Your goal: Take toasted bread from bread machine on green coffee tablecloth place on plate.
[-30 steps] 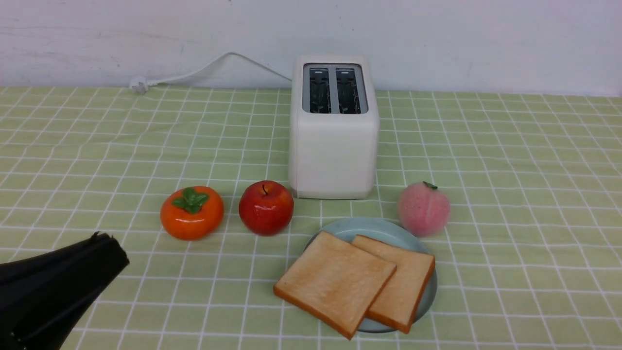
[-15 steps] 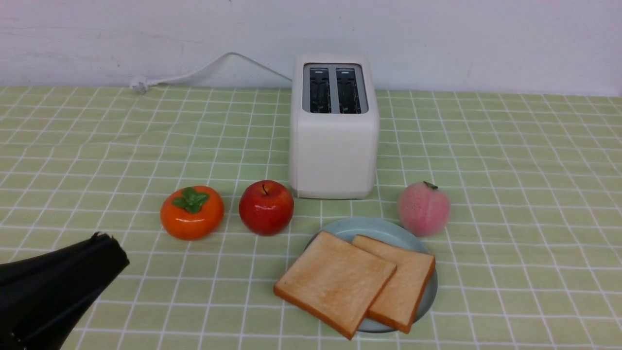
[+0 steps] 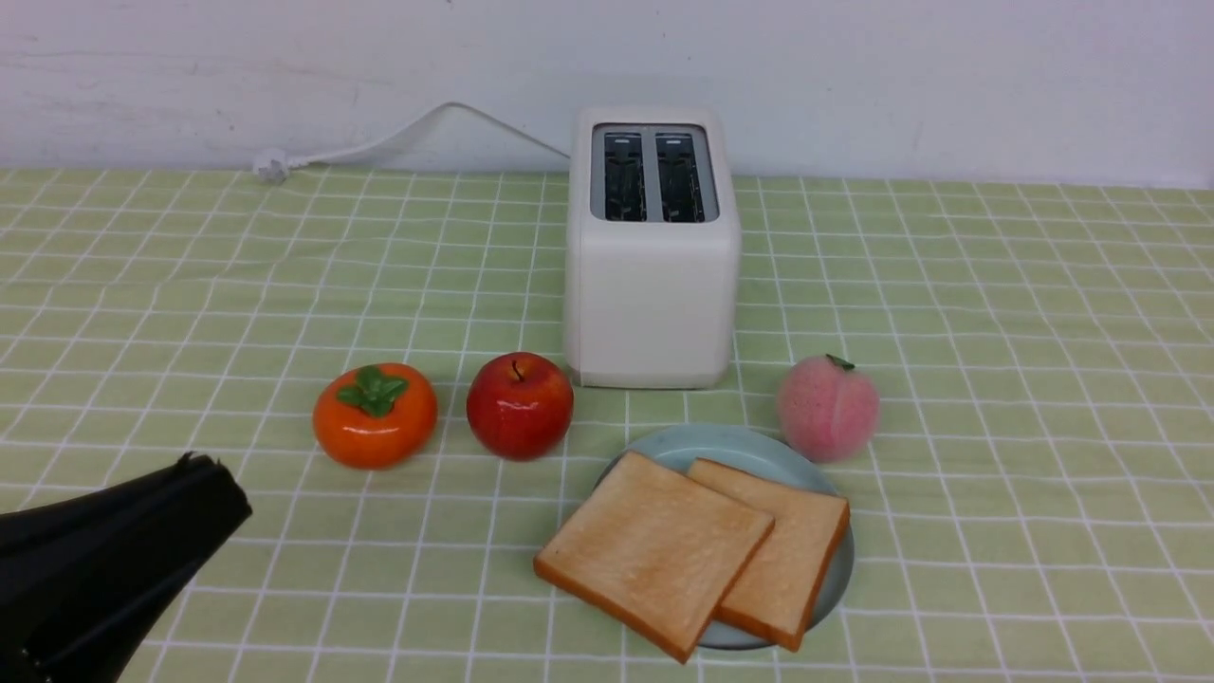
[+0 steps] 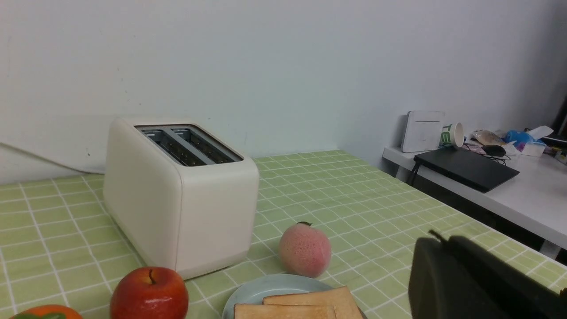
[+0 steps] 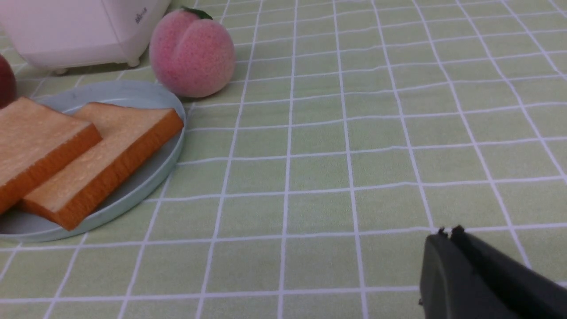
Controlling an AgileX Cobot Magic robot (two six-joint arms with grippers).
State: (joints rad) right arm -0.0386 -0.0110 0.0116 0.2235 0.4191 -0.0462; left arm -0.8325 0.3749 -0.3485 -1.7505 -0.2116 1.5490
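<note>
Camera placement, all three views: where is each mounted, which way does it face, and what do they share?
Front view: on the robot's side between the arms, looking forward and down at the cream-white two-slot toaster; a black end effector part shows at the left.
Left wrist view: on the left arm, looking low across the green gridded tablecloth towards the wall; its black end effector intrudes.
Right wrist view: on the right arm, looking down across the cloth; its black end effector intrudes.
Both wrist views share the fuzzy pink peach.

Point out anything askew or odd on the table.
One slice of toast sits askew, overlapping the other slice and sticking out past the rim of the plate. Nothing looks spilled or damaged.
</note>
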